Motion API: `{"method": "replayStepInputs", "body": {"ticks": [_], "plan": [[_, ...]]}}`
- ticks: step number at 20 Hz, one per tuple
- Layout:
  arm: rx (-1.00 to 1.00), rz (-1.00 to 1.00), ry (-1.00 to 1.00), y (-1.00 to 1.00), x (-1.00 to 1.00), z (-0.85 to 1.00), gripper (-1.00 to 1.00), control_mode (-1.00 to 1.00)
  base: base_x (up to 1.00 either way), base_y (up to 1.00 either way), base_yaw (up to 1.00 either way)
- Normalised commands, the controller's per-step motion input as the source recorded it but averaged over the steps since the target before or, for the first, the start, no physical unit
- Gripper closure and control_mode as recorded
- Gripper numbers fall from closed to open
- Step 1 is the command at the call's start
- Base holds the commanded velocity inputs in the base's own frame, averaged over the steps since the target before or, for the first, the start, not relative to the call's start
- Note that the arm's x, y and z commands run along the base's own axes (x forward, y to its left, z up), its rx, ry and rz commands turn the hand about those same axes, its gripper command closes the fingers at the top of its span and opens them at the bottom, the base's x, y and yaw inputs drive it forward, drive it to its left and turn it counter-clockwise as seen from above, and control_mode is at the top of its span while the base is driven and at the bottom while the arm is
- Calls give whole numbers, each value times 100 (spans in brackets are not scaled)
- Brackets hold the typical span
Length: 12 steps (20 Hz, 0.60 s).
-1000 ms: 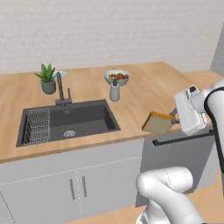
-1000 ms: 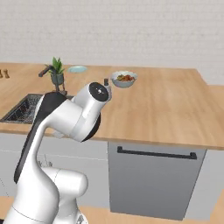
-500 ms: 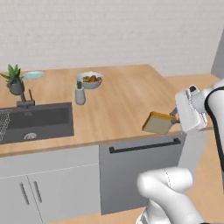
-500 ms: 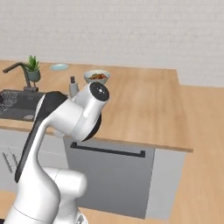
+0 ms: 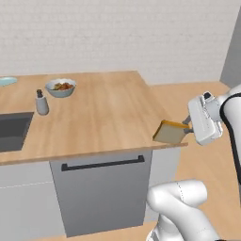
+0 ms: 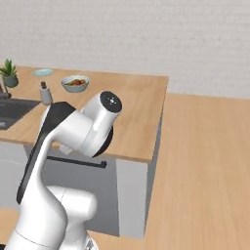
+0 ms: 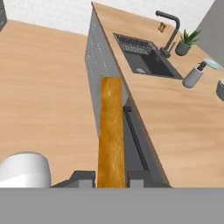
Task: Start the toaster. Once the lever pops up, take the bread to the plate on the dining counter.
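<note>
My gripper (image 5: 187, 130) is shut on the bread (image 5: 170, 132), a tan slice with a brown crust, held in front of the light-wood counter (image 5: 108, 117), near its right corner. In the hand view the bread (image 7: 111, 131) stands edge-on between the fingertips of the gripper (image 7: 111, 177), in front of the dishwasher and above the floor. A small pale blue-green plate (image 5: 6, 81) lies far left at the back of this counter, also seen as plate (image 6: 43, 72) and plate (image 7: 214, 64). I cannot tell whether this is the dining counter. The toaster is out of view.
A bowl of fruit (image 5: 60, 87) and a small grey bottle (image 5: 42, 104) stand on the counter. A dark sink (image 7: 144, 60) with a tap, and a potted plant (image 6: 8, 73), lie further along. A grey dishwasher front (image 5: 101, 188) sits below. Open wood floor (image 6: 205, 161) lies right of the counter.
The whole scene has slid left in both base views, so the base has driven right along the counter. The bread stays in my shut gripper.
</note>
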Motion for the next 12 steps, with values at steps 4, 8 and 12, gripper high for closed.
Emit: {"method": "replayStepInputs", "body": {"ticks": [4,8,12], "plan": [[0,0,0,0,0,0,100,100,0,-100,12],[0,0,0,0,0,0,100,100,0,-100,10],[0,0,0,0,0,0,100,100,7,-100,9]]}}
